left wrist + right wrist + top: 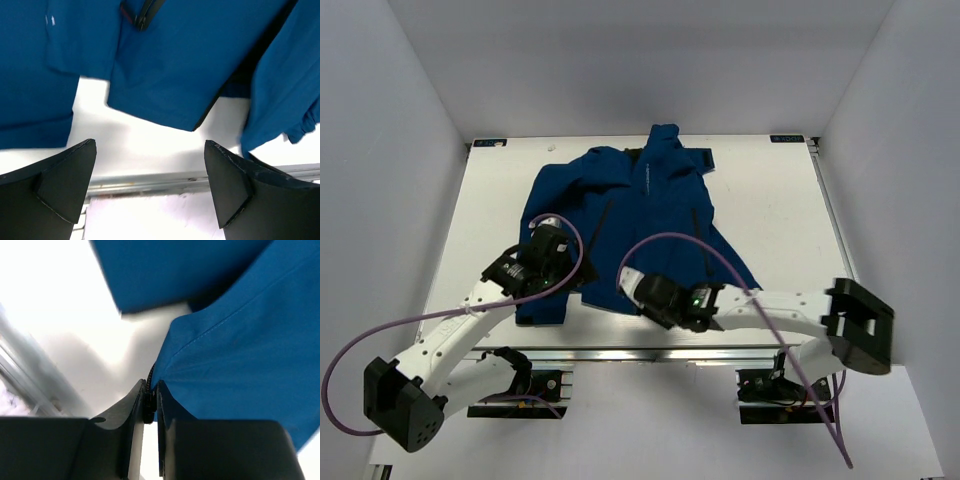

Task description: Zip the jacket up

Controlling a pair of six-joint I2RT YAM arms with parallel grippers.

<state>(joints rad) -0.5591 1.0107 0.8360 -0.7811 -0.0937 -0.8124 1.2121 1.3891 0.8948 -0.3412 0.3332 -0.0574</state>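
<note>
Anchoring seems intended: the jacket (640, 210), spread at the middle of the table (780, 200), is clamped at its zipper's bottom end by the right gripper (151, 390) near the table's front edge, while the left gripper (150, 144) is held open alongside.

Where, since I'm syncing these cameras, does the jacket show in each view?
Top external: jacket spread across the white table, centre.
Left wrist: jacket fills the top, beyond the open left gripper.
Right wrist: jacket at right and top, right gripper shut on its edge.
Shared landmark: the white table.

Left gripper (150, 145) wide, right gripper (151, 386) tight.
</note>
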